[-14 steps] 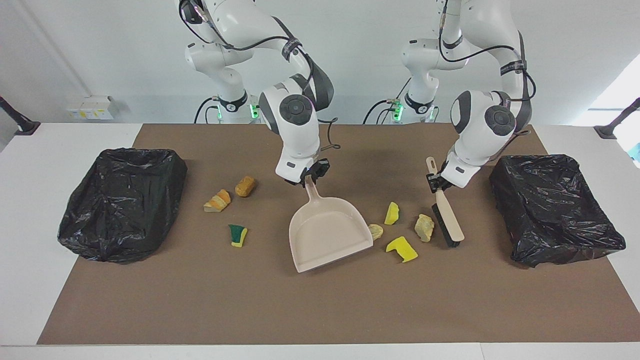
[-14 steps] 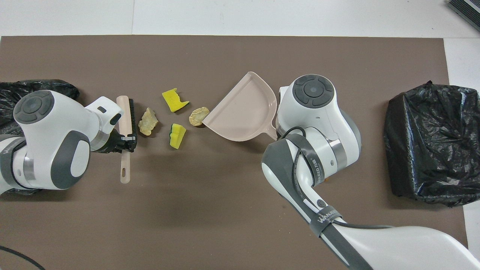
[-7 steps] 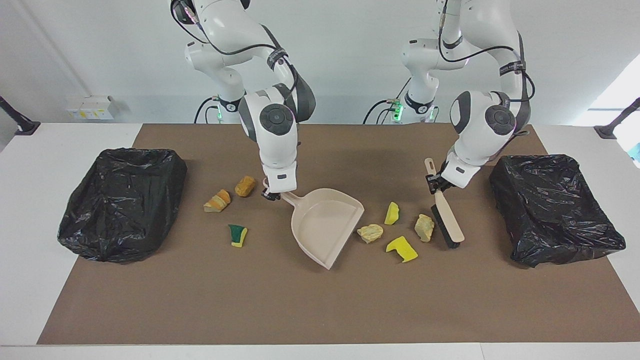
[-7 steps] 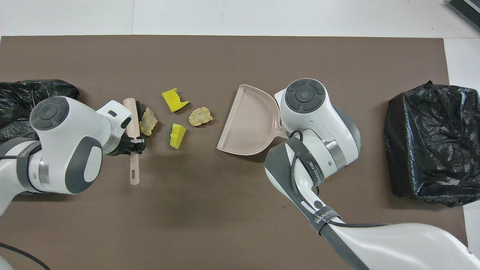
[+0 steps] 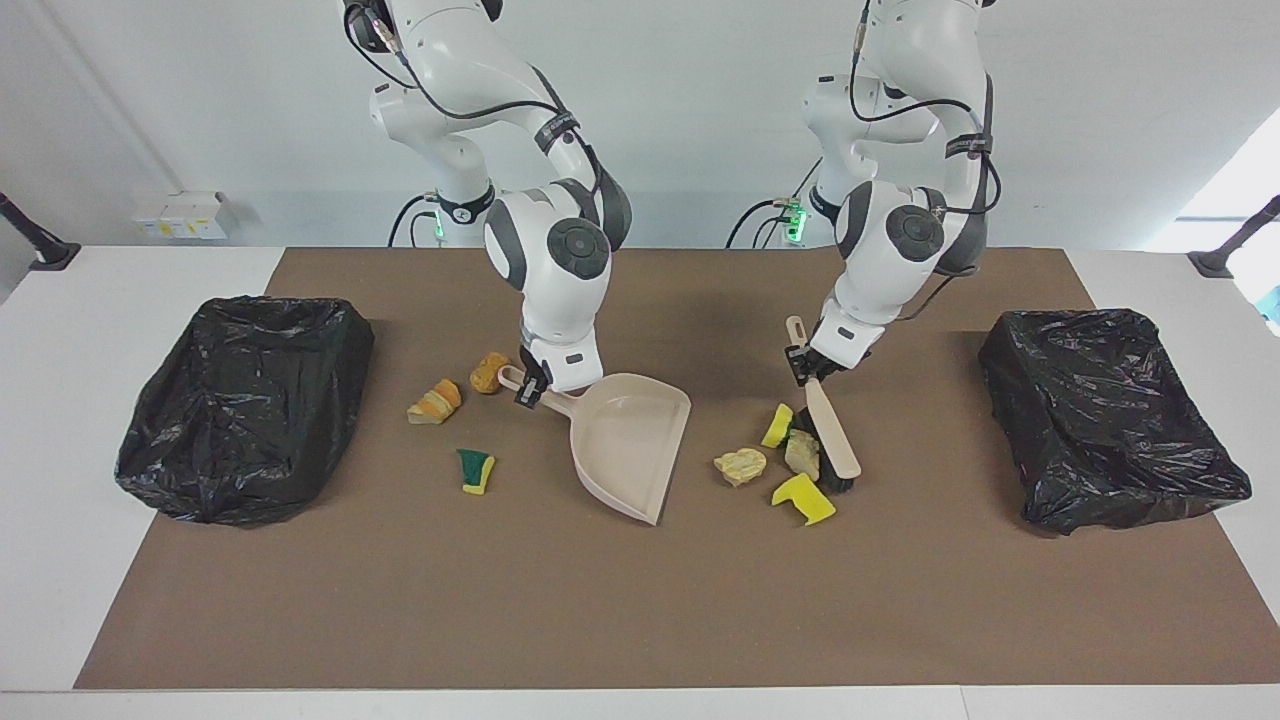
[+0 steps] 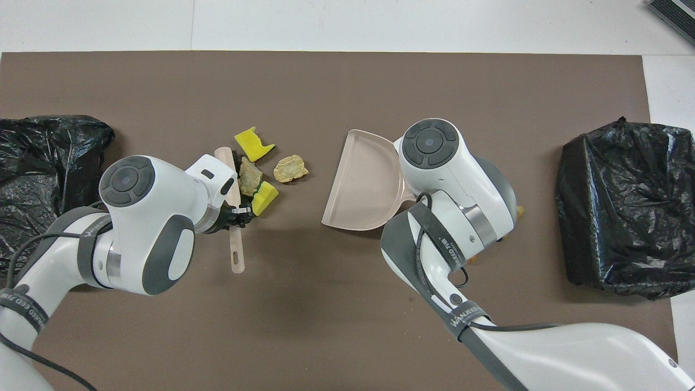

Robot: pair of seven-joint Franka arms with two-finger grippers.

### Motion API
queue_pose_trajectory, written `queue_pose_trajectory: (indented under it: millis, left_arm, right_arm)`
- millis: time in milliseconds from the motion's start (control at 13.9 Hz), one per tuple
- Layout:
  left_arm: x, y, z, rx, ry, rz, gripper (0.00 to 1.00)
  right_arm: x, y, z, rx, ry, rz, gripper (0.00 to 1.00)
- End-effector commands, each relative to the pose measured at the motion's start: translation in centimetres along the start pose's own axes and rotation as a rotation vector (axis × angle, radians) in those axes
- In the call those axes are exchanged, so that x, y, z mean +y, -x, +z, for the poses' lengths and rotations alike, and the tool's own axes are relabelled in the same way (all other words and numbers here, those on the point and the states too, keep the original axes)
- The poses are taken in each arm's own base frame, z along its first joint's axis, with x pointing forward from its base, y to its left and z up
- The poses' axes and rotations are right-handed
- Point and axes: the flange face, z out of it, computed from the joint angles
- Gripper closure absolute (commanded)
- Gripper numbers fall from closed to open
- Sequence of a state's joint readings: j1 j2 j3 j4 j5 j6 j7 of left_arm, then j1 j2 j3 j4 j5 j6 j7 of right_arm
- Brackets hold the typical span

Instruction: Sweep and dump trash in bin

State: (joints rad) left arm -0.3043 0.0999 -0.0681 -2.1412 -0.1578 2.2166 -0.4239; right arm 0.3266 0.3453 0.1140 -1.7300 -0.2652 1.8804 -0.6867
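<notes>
Lettering, perhaps "WANJEED", on right arm (image 6: 467, 317)

a brown mat (image 5: 640, 600) covers my white table (image 5: 60, 500). a white box (image 5: 185, 215) sits at the wall, a black clamp (image 5: 30, 240) at each table corner.

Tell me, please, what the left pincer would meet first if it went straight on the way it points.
Probably the yellow-and-green scrap just below the left pincer, or the mat beside it; depth is unclear.
</notes>
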Motion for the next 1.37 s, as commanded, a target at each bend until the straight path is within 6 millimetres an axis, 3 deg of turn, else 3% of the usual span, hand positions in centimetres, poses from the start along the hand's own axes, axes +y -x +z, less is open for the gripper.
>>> queue_pose_trajectory:
  millis: [0, 504, 792, 936, 1007, 1151, 1295]
  left_arm:
    - [2.5, 1.6, -0.1, 0.020, 0.043, -0.054, 1.00]
    - [10.8, 6.4, -0.4, 0.034, 0.121, -0.088, 1.00]
    - [13.8, 8.1, -2.0, 0.033, 0.133, -0.015, 1.00]
    - [12.7, 7.1, -5.1, 0.008, 0.105, 0.002, 1.00]
    - [11.4, 5.6, -6.2, -0.011, 0.086, 0.035, 1.00]
    - [7.7, 1.7, -8.0, 0.024, 0.009, 0.082, 1.00]
    - [3.8, -2.3, -7.8, 0.066, -0.062, 0.146, 1.00]
  right_arm:
    - [-0.9, -0.7, -0.3, -0.004, 0.024, -0.071, 1.00]
    - [-1.6, -1.9, 0.0, 0.044, 0.039, -0.034, 1.00]
    - [-1.8, -2.2, 0.0, 0.070, 0.024, -0.020, 1.00]
    - [-1.8, -2.2, 0.0, 0.071, 0.022, -0.008, 1.00]
    - [-1.8, -2.3, 0.0, 0.072, 0.022, -0.008, 1.00]
    - [-1.8, -2.3, 0.0, 0.071, 0.021, -0.008, 1.00]
    - [-1.8, -2.3, 0.0, 0.070, 0.023, -0.008, 1.00]
